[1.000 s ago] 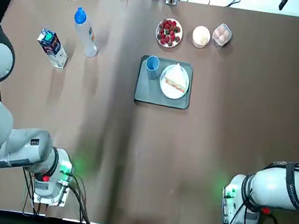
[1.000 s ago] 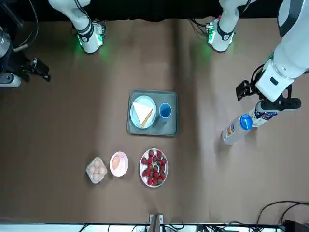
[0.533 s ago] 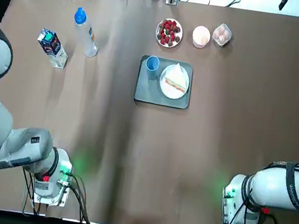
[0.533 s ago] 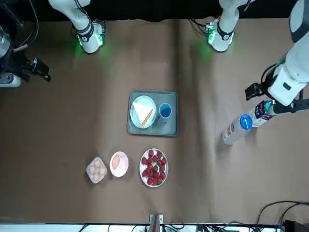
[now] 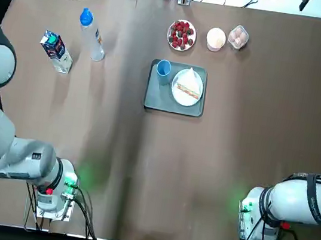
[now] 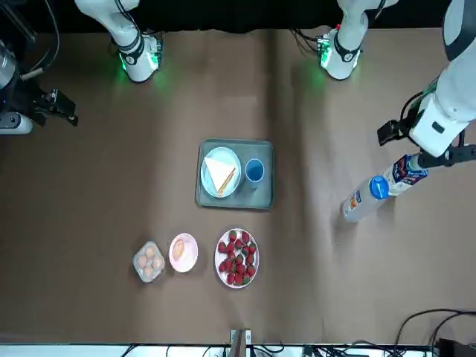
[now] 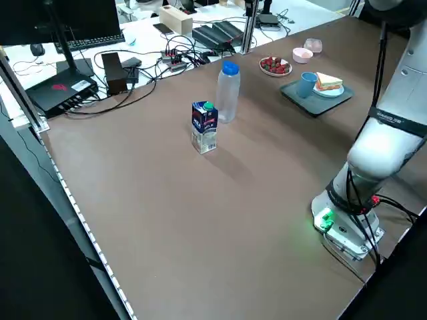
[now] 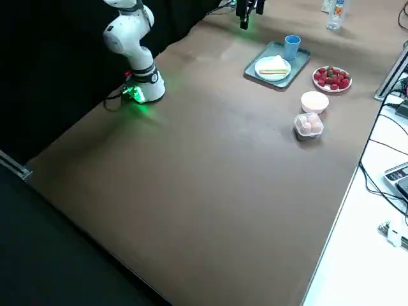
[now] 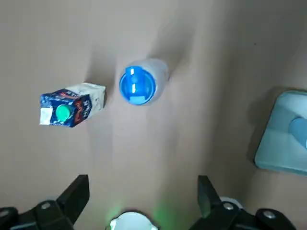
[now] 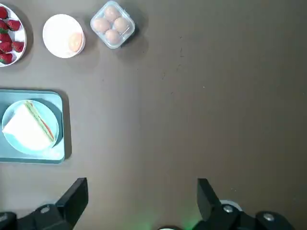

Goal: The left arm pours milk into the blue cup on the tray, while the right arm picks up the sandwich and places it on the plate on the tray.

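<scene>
Top view: the milk carton (image 5: 56,52) was seen standing upright at the table's left side, just beside a water bottle (image 5: 92,35), well apart from the tray (image 5: 160,99), where the blue cup (image 5: 163,68) and the sandwich (image 5: 188,88) on its plate (image 5: 179,95) were found. The left gripper (image 9: 143,201) was held high above the carton, jaws wide apart, empty. The right gripper (image 10: 142,201) was likewise spread and empty.

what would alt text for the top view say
Overhead view of a brown table with a grey tray at centre holding a blue cup and a sandwich on a plate. A milk carton and water bottle stand at far left; strawberries lie beyond the tray.
</scene>
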Motion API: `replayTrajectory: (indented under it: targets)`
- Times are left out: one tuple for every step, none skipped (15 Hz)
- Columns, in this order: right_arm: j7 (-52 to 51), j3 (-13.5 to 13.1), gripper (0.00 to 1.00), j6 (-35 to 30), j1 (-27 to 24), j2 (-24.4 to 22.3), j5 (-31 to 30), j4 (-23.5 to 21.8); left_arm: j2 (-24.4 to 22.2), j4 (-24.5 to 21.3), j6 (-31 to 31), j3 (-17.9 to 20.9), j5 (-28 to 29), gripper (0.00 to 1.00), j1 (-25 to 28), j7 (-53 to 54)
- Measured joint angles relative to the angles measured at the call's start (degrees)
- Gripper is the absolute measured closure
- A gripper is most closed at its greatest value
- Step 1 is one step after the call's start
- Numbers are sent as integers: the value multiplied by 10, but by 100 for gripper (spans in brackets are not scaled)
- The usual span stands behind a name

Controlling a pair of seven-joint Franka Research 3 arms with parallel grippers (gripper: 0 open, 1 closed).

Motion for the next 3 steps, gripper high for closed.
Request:
replayTrajectory:
  targets:
    - [0,0,0,0,0,0,0,0,-13,-12,0,22,-8,0,-18,14]
    - [0,0,0,0,0,0,0,0,-29,-30,5,31,-14,0,-24,27]
    - [0,0,0,0,0,0,0,0,-42,-45,11,35,-17,0,-24,31]
